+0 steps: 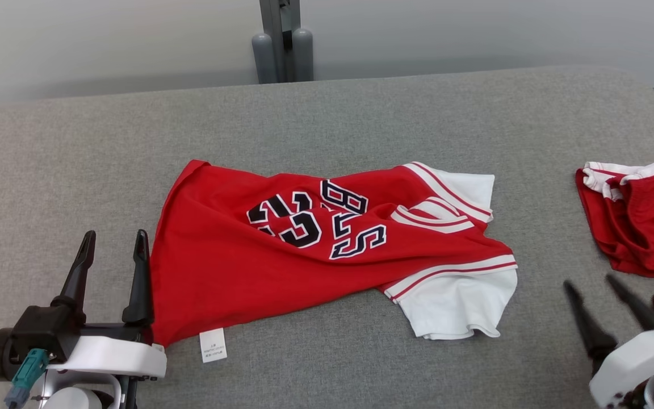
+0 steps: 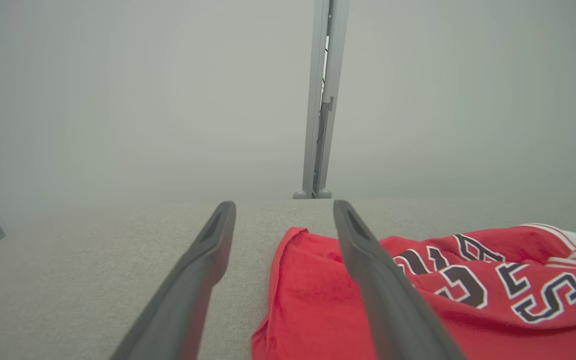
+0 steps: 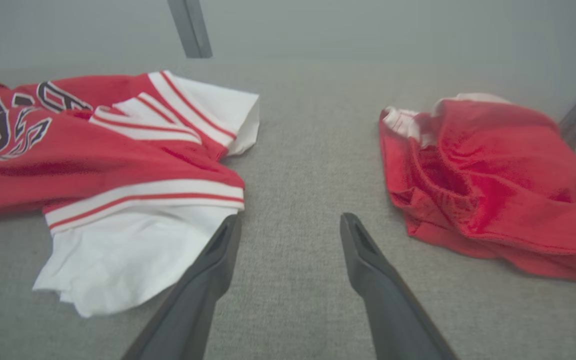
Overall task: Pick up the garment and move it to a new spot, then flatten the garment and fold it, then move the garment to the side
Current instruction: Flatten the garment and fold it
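left end effector [image 1: 116,233] spread beside the garment [image 1: 281,267] hem; bare grey surface [image 1: 361,113] beyond.

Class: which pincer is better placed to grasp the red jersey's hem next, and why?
Probably left: the left pincer stands open close beside the jersey, at its hem; the right pincer, also open, sits past the white sleeve.

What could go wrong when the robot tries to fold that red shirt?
The red shirt lies twisted, so folding now could trap wrinkles. The open right gripper sits between it and another red garment, so it might grab the wrong one. The left gripper at the hem may pinch only one layer.
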